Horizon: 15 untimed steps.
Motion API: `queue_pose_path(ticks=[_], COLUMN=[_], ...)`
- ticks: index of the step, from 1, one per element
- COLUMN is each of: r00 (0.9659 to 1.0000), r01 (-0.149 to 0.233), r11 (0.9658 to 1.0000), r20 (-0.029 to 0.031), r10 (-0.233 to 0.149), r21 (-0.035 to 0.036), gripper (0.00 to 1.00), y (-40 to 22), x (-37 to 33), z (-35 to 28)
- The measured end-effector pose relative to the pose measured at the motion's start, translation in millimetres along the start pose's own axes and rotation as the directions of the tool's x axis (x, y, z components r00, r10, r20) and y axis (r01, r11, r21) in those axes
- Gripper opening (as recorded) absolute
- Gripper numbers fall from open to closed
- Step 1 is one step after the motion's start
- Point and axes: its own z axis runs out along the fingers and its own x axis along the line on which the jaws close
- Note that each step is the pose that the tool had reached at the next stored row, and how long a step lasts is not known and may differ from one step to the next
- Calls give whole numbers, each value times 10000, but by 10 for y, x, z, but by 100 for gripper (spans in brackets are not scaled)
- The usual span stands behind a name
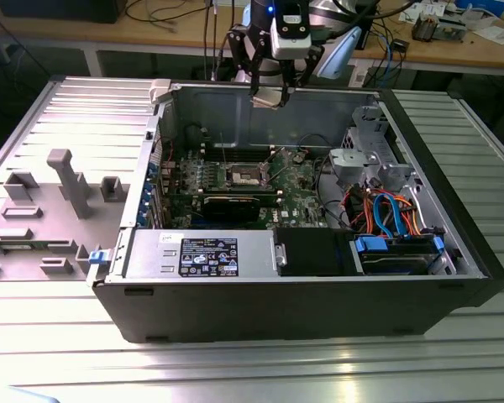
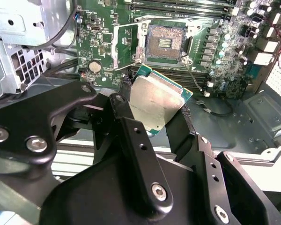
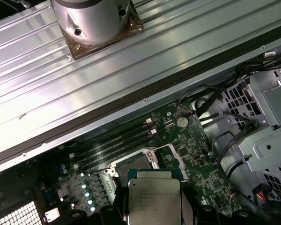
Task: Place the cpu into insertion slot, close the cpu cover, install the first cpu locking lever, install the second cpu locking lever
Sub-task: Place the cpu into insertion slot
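Note:
The cpu (image 2: 157, 101) is a flat square chip with a dull silver top, clamped by its edges between my black fingers (image 2: 124, 110). My gripper (image 1: 267, 94) hangs above the rear wall of the open computer case, shut on the chip. The cpu (image 3: 153, 197) hovers well above the motherboard. The insertion slot (image 2: 165, 41) lies open below, with its dark pin field bare inside a shiny rim. In the exterior view the slot (image 1: 244, 175) sits mid-board. The cpu cover (image 2: 116, 46), a thin silvery frame, stands swung back beside the slot.
The case (image 1: 454, 252) lies on its side on a ribbed metal table. A labelled silver-grey box (image 1: 206, 253) runs along the near side. A metal drive cage (image 1: 374, 155) and orange and blue cables (image 1: 386, 210) fill the exterior view's right. Grey fixtures (image 1: 67, 180) stand at its left.

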Motion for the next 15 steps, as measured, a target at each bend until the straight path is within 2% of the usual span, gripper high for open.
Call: queue_pose_path(ticks=[7,12,15], r00=[9991,9989,9974], r01=[-419,-459,-714], r11=[9991,9989,9974], r20=[37,41,62], r10=[419,459,714], r21=[-9,-10,-17], gripper=[55,55,55], y=[0,0,-3], x=[0,0,0], z=[1,1,3])
